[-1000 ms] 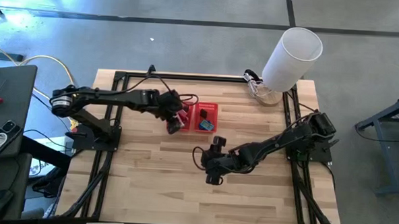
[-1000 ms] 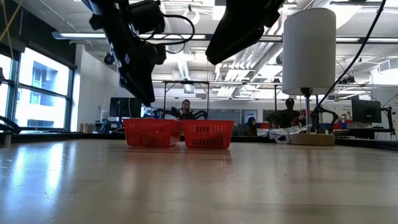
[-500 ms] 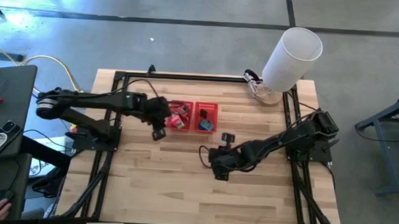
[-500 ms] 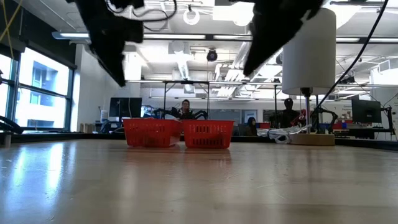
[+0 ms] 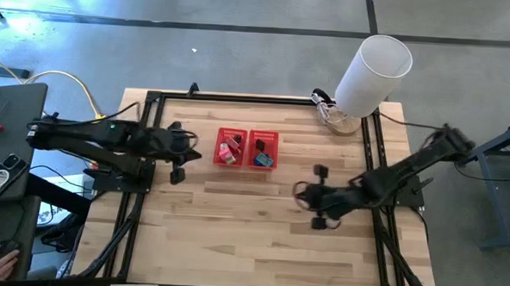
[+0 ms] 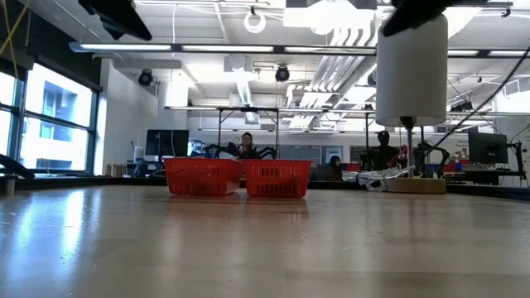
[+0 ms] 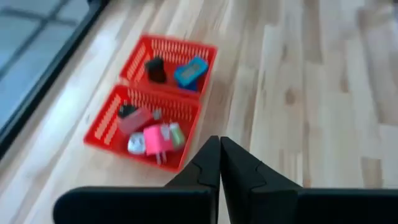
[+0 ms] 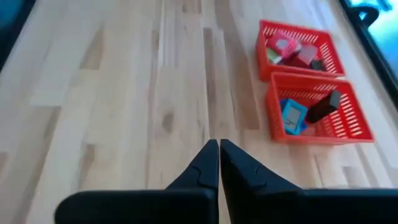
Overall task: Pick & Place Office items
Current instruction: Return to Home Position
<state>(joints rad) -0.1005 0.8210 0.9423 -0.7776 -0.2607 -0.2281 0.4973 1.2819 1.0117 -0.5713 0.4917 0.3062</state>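
Two red mesh baskets stand side by side on the table's far middle part. The office items lie inside them. One basket holds a black item (image 7: 155,68) and a blue-teal one (image 7: 190,71). The other holds a red-pink item (image 7: 155,140), a green one (image 7: 177,133) and a pale pink one (image 7: 137,118). My left gripper (image 7: 219,140) is shut with nothing in it, left of the baskets (image 5: 196,154). My right gripper (image 8: 219,143) is also shut with nothing in it, to the right of the baskets and nearer the front edge (image 5: 301,195).
A big white cylinder (image 5: 375,69) stands on a base with cables at the table's far right corner. Black frame rails (image 5: 143,129) run along the left, right and far edges. Bare wood lies between the grippers and the near edge. People sit in the room beyond (image 6: 246,146).
My left gripper has drawn back from over the baskets toward the table's left edge. My right gripper has drawn back from the table's middle toward the right edge. In the low view both arms have gone up, almost out of the picture. The baskets have stayed put.
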